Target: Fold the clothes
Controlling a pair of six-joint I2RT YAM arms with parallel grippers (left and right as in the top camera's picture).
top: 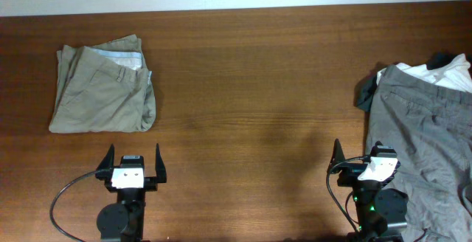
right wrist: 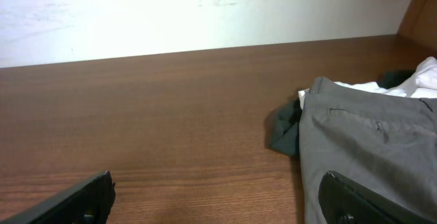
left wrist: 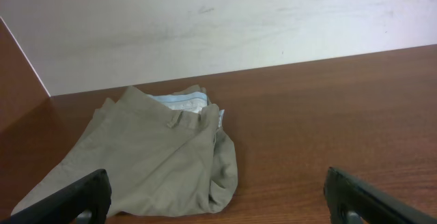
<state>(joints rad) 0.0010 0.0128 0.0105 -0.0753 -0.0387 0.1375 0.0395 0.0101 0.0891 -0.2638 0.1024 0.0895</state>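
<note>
One folded pair of khaki shorts (top: 103, 91), pale lining at waistband

overhead: top-down, far | 2 wrists: low, facing wall (left wrist: 205, 26) | shared: khaki shorts (top: 103, 91), grey trousers (top: 428, 139)

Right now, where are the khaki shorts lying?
In the overhead view the folded khaki shorts lie on the left side of the table, just beyond the open left claw and far from the grey trousers at the right.
</note>
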